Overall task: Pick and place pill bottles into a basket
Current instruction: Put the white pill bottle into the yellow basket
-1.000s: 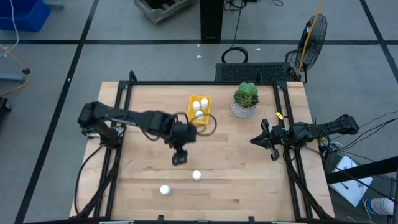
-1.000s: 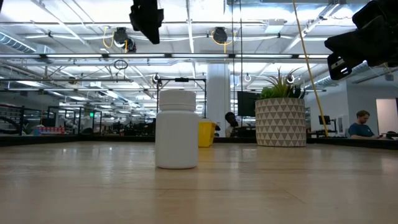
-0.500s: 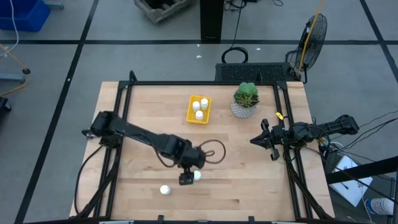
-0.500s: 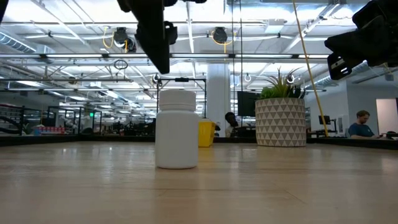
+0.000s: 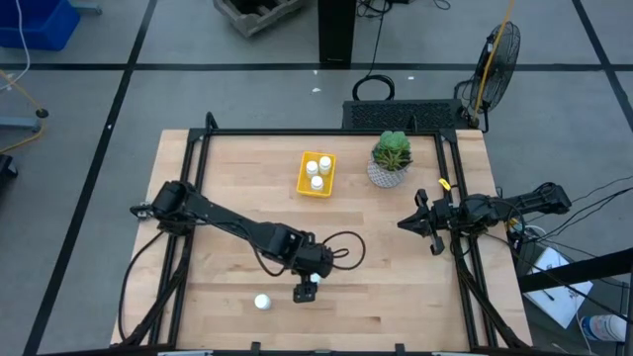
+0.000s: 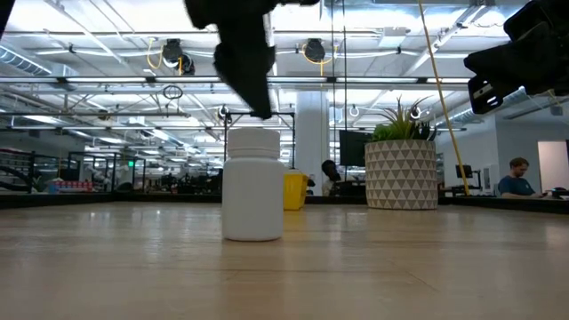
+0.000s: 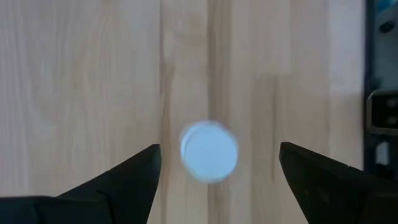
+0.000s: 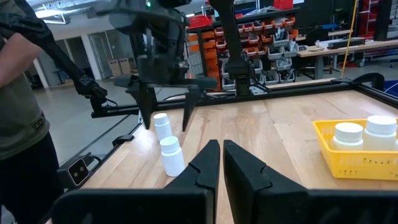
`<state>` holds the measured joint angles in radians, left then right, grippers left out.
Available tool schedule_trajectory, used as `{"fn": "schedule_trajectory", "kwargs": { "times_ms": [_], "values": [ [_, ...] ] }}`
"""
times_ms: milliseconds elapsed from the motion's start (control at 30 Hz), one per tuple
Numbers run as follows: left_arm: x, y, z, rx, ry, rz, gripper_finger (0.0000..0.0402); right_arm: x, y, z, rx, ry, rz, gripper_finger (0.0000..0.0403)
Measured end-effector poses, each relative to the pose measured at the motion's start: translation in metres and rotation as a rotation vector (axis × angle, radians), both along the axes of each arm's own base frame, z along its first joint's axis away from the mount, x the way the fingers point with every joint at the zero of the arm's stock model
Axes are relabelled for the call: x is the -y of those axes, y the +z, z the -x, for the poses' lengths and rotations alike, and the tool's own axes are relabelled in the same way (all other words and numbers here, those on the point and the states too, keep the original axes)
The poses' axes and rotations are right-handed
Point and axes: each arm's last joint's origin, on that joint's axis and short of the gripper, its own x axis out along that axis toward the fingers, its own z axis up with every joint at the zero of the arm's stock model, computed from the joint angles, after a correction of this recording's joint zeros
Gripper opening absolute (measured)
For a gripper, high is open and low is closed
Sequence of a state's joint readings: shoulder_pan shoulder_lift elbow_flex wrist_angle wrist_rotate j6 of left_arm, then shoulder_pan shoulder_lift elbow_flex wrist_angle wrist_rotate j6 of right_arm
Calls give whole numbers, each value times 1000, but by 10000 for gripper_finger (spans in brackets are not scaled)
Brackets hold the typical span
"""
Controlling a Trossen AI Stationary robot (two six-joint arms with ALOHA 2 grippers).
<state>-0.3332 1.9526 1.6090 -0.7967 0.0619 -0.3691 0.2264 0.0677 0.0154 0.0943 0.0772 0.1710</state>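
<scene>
The left claw [image 7: 214, 180] is hanging wide open straight above a pill bottle [image 7: 209, 152] standing upright, cap up, on the tabletop [image 5: 396, 287]. The right claw [image 5: 419, 223] is waiting closed near the tabletop's right edge.

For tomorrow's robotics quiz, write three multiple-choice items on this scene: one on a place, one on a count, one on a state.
1. Where is the left gripper?
A. Above a bottle near the table's front
B. Over the tray
C. Beside the plant

2. How many bottles are in the tray?
A. None
B. Three
C. Five

3. How are the left gripper's fingers?
A. Shut on a bottle
B. Open, either side of a bottle
C. Shut, holding nothing

Answers: 1 A, the high view shows it there. 2 B, three white caps show inside. 3 B, the left wrist view shows gaps beside the cap.
</scene>
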Motion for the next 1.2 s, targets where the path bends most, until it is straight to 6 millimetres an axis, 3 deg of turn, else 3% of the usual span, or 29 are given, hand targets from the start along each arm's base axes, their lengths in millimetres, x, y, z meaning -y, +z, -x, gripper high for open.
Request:
{"fn": "schedule_trajectory", "kwargs": {
  "times_ms": [533,900,1200],
  "values": [
    [1,-27,-6,-72,-28,-51,333,0,0,0,5,0,-1,16],
    [2,-31,-8,-64,-37,-60,333,0,-1,0,-7,0,2,16],
    [-1,-45,-12,-110,-36,-61,333,0,-1,0,-7,0,2,16]
  ]
}}
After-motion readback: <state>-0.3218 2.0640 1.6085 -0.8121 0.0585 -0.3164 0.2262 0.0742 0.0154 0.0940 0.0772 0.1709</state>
